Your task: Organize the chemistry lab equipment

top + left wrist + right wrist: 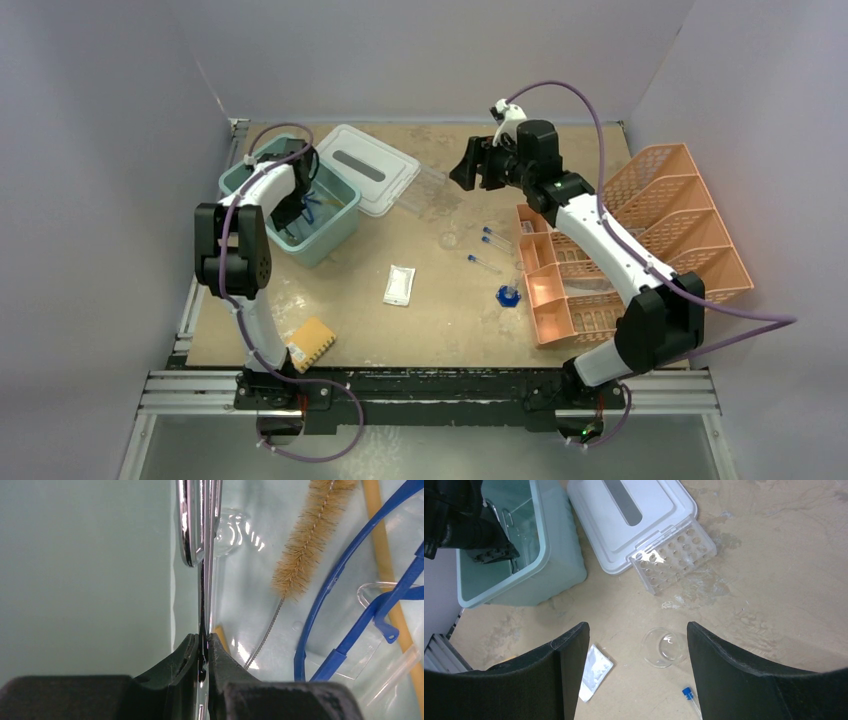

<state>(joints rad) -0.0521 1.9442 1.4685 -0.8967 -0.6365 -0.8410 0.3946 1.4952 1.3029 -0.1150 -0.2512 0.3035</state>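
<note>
One pair of metal tongs (192, 530) is what we have hold of: the fingers of our left gripper (203, 645) are pressed tight on the thin steel, with no gap between them. Tongs and gripper are down inside the teal bin (330, 235), just beside one of its walls. On the bin floor next to them we see a bristle brush (304, 540), the blue-rimmed safety glasses (334, 659) and a length of tan rubber tubing (387, 565) that crosses the glasses' frame.

Outside the bin, its white lid (368, 168) lies flat just beside it, and the clear tube rack (674, 555) rests on the table against the lid's edge. Near the rack sits a clear flask. Our right gripper (636, 630) hangs above this stretch of table with its jaws spread wide and nothing between them.

Further toward the arms, a few blue-capped test tubes (493, 239), a white packet (399, 285) and a small blue piece (509, 294) lie loose on the table between the bin and the peach organiser (690, 200). The yellow-orange notebook (310, 343) lies near the left arm's base, well apart from the rest.
</note>
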